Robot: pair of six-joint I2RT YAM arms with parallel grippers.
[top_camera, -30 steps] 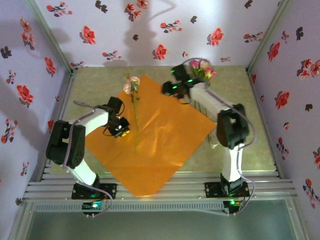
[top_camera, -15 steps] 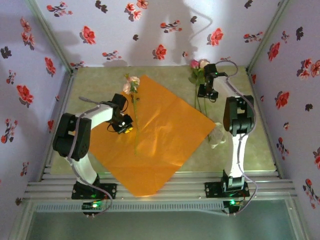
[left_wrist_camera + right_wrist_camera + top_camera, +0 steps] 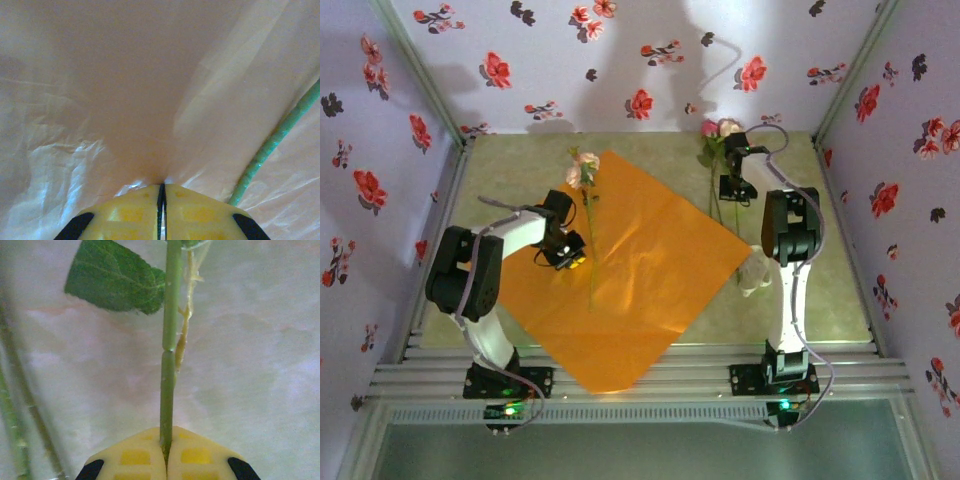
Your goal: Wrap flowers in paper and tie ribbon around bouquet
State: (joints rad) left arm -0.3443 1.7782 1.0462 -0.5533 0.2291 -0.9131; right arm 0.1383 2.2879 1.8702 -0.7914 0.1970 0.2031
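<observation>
Once clamped: right hand [image 3: 166,441] on rose stem [image 3: 169,345] (leaf [image 3: 112,282] above) over tabletop [image 3: 260,365]; left hand [image 3: 161,188] nearly closed against paper [image 3: 125,75], beside second stem [image 3: 280,132].

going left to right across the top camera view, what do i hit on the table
left gripper → long green-stemmed rose with a pink bloom, lying on the bright orange paper sheet → right gripper, shut on a green rose stem

Lab test booth: flower-print walls [image 3: 620,60], aluminium rails [image 3: 640,385], bolted robot arms [image 3: 788,300], green tabletop [image 3: 510,165].
</observation>
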